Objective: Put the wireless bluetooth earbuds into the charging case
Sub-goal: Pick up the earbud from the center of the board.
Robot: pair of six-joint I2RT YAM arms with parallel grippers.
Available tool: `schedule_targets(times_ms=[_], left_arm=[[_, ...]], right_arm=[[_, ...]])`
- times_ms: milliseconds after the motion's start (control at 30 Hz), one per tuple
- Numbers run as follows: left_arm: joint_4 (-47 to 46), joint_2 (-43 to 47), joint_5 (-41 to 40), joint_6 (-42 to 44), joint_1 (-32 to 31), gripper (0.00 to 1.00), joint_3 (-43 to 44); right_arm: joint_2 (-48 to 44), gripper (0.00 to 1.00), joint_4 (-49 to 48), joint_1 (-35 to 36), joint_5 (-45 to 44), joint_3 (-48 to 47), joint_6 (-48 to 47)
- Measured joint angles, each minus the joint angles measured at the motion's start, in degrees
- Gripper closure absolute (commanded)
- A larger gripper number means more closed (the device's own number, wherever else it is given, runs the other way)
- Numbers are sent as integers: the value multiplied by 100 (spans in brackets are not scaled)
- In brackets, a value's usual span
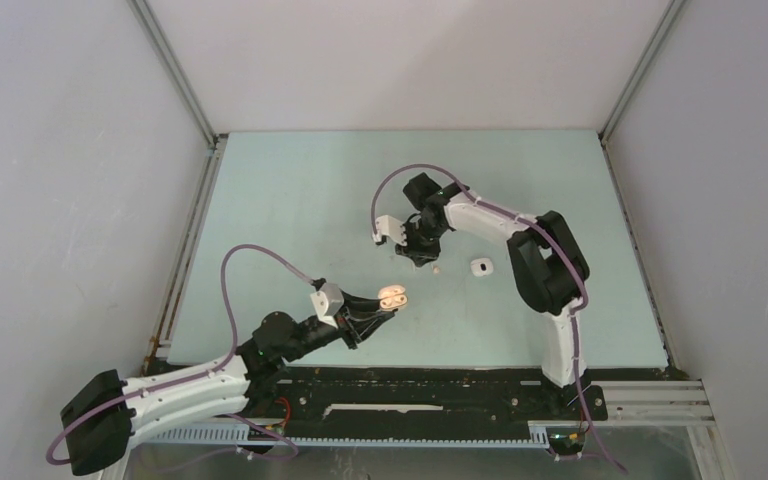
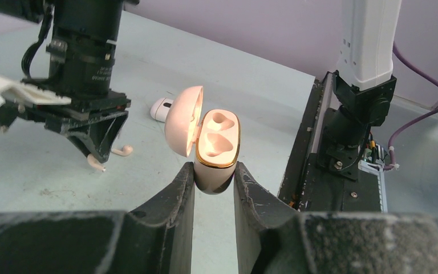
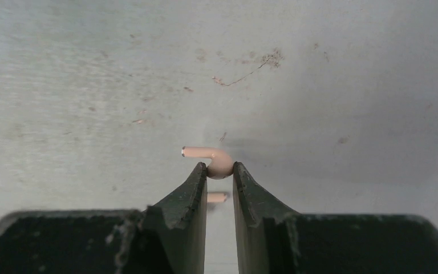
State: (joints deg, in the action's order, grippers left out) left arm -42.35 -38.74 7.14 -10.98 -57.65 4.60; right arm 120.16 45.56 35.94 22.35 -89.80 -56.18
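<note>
From above, the left gripper [image 1: 388, 308] is clamped on the open tan charging case [image 1: 393, 294], and the right gripper [image 1: 418, 258] points down at the table [image 1: 290, 200] well beyond it, a small white case [image 1: 480, 267] lying to its right. The left wrist view shows the charging case pinched at its base between the fingers, lid [image 2: 182, 120] swung left and both sockets bare. Ahead and left, the right gripper's tip holds a tan earbud [image 2: 96, 162], a second tan earbud [image 2: 123, 150] lying just beside it. In the right wrist view the jaws squeeze the tan earbud's rounded head at their tips, its stem jutting left.
</note>
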Motion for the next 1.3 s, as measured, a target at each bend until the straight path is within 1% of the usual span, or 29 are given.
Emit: schedule_targets(times_ms=[233, 400, 567, 700, 833, 967, 1133, 1300], left_arm=[[-90, -166, -46, -2, 0, 100, 0], [-293, -566, -236, -7, 0, 100, 0], [-560, -1276, -448, -9, 0, 100, 15], [-787, -1993, -680, -9, -9, 100, 205], [-1158, -2660, -879, -13, -9, 100, 555], [-1591, -3047, -1060, -66, -11, 100, 769], [-1864, -3115, -1220, -114, -11, 100, 839], [-1967, -3115, -1292, -181, -11, 100, 839]], right_arm=[[-1058, 92, -186, -17, 13, 369, 437], [-1998, 92, -492, -17, -420, 693, 632], [-2883, 91, -721, -17, -1010, 973, 739], [-3517, 91, -859, 63, -1320, 1051, 822], [-4098, 91, -1141, 498, -1705, 1316, 796], [-4494, 91, -1423, 1145, -2225, 1882, 651], [-4603, 91, -1495, 1467, -2618, 2490, 476], [-4822, 91, -1556, 1692, -2863, 2726, 415]])
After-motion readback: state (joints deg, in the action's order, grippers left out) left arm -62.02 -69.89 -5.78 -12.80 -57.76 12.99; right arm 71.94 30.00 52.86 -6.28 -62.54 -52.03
